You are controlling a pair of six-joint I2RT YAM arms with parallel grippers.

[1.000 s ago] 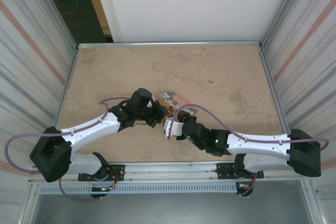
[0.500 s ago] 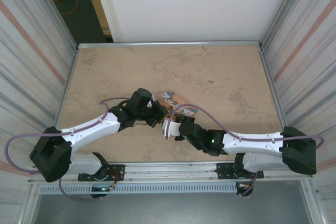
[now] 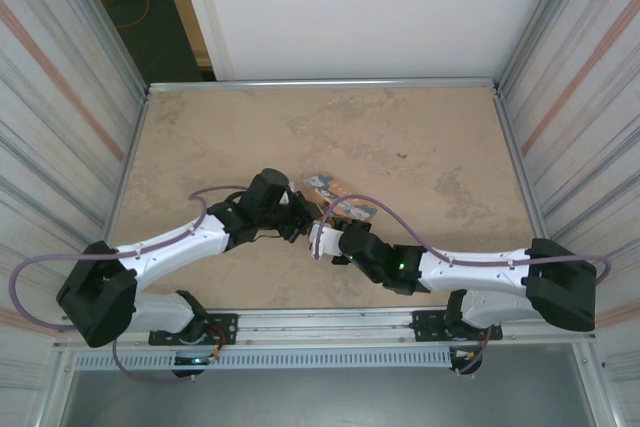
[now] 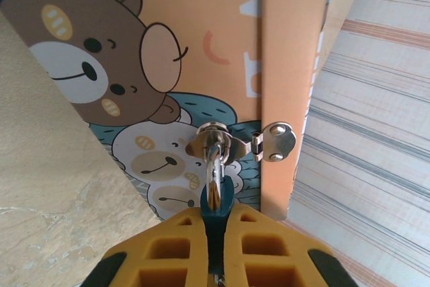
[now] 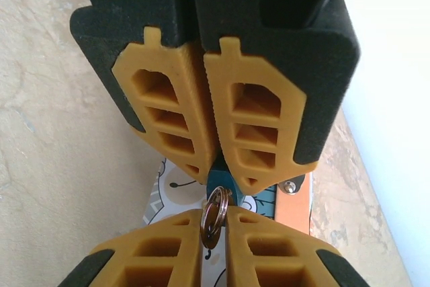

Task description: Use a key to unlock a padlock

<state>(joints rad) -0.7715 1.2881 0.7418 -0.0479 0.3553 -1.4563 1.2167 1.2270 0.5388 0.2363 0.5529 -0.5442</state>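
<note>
The tiny blue-teal padlock [image 4: 216, 233] hangs by its metal shackle from the silver hasp [image 4: 213, 140] of the orange cartoon box [image 4: 201, 25]. My left gripper [image 4: 216, 214] is shut on the padlock body. In the right wrist view the padlock [image 5: 220, 181] pokes out below the left gripper [image 5: 216, 174]. Just under it is the key [image 5: 212, 226] with its small ring. My right gripper [image 5: 216, 214] is closing on the key's head, and the key's tip at the padlock's base is hidden. From above, the left gripper [image 3: 298, 219] and right gripper [image 3: 318, 239] meet nose to nose beside the box [image 3: 338, 190].
The tan table [image 3: 420, 147] stretches open behind and to both sides of the box. Striped walls [image 3: 580, 77] enclose the left and right edges. Both arms' cables [image 3: 375, 209] arch over the table's near middle.
My right arm has slid left toward the left gripper, and its jaws are closing from partly open onto the key. The left gripper and padlock have stayed put.
</note>
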